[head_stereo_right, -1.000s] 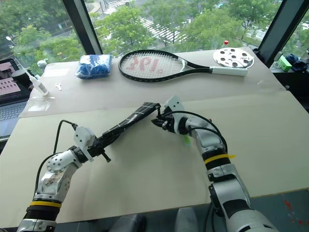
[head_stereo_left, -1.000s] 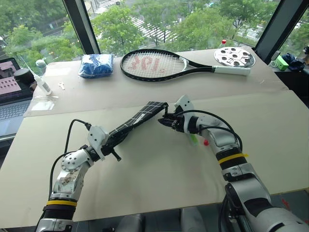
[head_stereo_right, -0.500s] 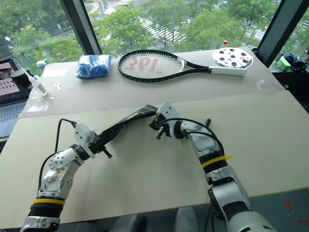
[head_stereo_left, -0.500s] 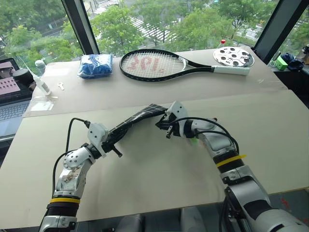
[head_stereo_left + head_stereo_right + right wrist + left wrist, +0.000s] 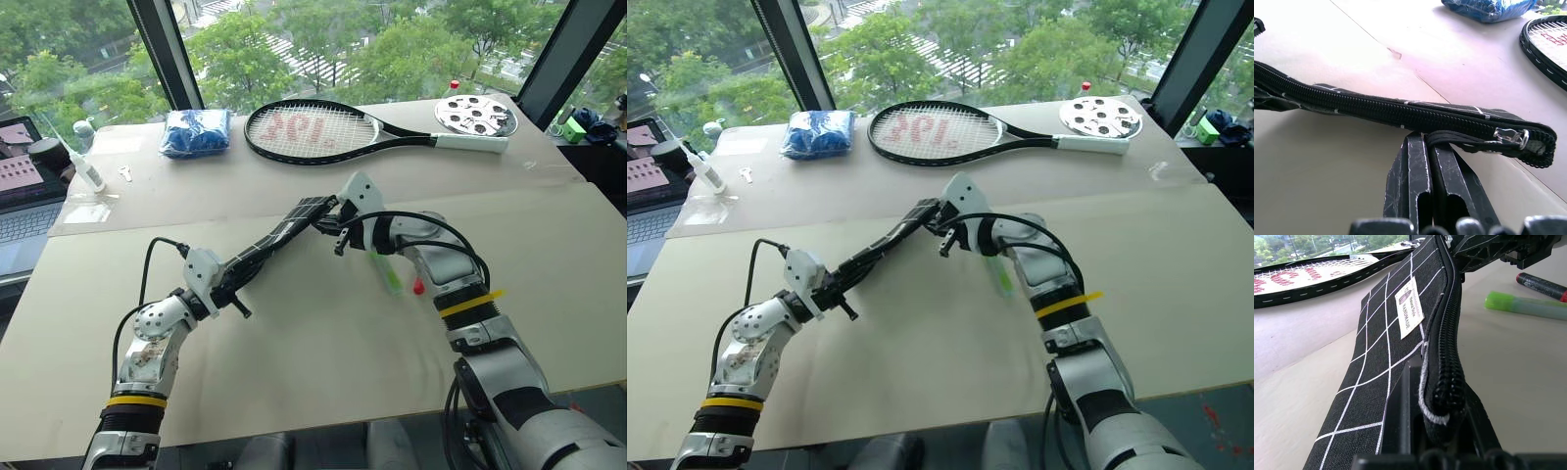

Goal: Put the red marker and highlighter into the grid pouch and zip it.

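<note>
Both arms are showing silver-grey metal casings with rounded joint housings; a yellow band is ringing each forearm above black ribbed cuffs; black cables are looping loosely from forearm to wrist; white angular wrist housings are carrying the black, scuffed fingers point(image 5: 1418, 183) with moulded slots.

Black white-gridded grid pouch point(image 5: 1383, 340), light-green highlighter point(image 5: 1528, 305), black-and-red red marker point(image 5: 1542, 286).
</note>
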`<state>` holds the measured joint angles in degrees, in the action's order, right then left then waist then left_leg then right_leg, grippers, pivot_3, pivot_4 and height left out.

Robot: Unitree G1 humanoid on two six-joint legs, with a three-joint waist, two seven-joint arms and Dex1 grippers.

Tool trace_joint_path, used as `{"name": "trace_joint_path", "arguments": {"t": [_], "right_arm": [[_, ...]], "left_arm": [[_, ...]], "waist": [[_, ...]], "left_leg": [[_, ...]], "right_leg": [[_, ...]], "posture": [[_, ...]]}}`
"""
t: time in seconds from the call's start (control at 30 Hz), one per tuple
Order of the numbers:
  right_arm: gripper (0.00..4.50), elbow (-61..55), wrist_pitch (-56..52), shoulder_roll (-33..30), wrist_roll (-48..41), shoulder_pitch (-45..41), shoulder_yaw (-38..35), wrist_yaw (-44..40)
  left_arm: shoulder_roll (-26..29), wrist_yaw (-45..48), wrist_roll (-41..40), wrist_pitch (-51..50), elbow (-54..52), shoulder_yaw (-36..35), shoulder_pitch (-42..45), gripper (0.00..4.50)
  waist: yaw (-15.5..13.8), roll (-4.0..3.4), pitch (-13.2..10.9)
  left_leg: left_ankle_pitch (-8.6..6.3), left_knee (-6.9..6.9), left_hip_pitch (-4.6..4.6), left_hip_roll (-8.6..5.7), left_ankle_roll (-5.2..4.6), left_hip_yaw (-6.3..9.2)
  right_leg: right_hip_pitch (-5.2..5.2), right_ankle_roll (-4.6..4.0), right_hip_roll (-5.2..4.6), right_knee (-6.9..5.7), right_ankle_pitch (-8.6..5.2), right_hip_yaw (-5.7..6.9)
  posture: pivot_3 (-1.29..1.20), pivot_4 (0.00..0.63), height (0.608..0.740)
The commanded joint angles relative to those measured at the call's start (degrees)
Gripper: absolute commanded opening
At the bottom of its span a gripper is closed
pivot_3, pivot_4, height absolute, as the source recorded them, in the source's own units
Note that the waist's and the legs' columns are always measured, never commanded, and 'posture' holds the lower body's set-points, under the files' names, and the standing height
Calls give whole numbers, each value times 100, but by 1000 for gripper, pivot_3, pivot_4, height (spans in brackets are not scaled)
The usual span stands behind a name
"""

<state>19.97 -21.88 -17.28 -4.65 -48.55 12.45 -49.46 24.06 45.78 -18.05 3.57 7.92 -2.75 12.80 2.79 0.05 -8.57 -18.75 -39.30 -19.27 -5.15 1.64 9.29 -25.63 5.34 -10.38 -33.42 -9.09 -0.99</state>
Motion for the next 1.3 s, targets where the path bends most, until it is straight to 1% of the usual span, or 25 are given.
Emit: {"name": "trace_joint_path", "arguments": {"t": [0.03, 0.17, 0.4, 0.6, 0.77, 0.87, 0.97, 1.13, 1.3], "right_arm": [[7, -555, -173, -44, 23, 101, 327, -321], [7, -844, -249, -85, 106, 182, 622, -533], [7, -1078, -458, 68, -14, -1, 704, -627], [7, -1621, -1014, 180, -292, 31, 800, -931], [7, -1804, -971, 211, -58, 258, 1358, -1005], [7, -1631, -804, 321, 192, 287, 1627, -812], [7, -1561, -776, 403, 174, 231, 1518, -717], [7, -1177, -519, 178, 380, 215, 1357, -482], [7, -830, -379, -7, 368, 9, 946, -266]], "left_arm": [[-29, 71, 16, 150, 19, 4, 117, 0], [-47, 100, 24, 172, 89, 10, 184, 0], [-87, 130, 7, 175, 82, 11, 179, 0], [-101, 147, 6, 156, 64, 6, 146, 0], [-149, 137, 7, 149, 111, 12, 192, 0], [-180, 127, 21, 136, 94, 31, 198, 0], [-194, 124, 20, 120, 74, 33, 188, 0], [-210, 105, -21, 73, -31, 26, 103, 0], [-206, 80, -66, 28, -94, 4, 38, 0]], "waist": [[3, 0, 0], [7, 1, 0], [-9, 1, 0], [-14, 0, 0], [-14, 1, 0], [-9, 1, 0], [-13, 1, 0], [-32, 2, 1], [-24, 2, 1]], "left_leg": [[0, 0, 0, 0, 0, 0], [0, -2, -4, -1, 0, -8], [-3, -39, -11, -2, 3, -13], [-5, -47, -12, -1, 5, -13], [-6, -49, -12, -2, 6, -13], [-6, -50, -12, -1, 6, -14], [-6, -50, -13, -1, 7, -15], [-6, -52, -14, -2, 7, -16], [-6, -51, -14, -2, 7, -18]], "right_leg": [[-2, 0, 0, -3, 0, 0], [-22, 0, -5, -24, 0, 0], [-29, -5, -6, -49, 3, 0], [-33, -8, -5, -59, 5, 0], [-34, -8, -5, -60, 5, 0], [-37, -8, -5, -62, 5, 0], [-43, -11, -5, -62, 7, 0], [-42, -12, -5, -61, 8, 0], [-43, -13, -4, -61, 9, 0]], "posture": [[0, 150, 740], [0, 150, 740], [0, 150, 740], [0, 150, 740], [0, 150, 740], [0, 150, 740], [0, 150, 740], [0, 150, 740], [0, 150, 740]]}}
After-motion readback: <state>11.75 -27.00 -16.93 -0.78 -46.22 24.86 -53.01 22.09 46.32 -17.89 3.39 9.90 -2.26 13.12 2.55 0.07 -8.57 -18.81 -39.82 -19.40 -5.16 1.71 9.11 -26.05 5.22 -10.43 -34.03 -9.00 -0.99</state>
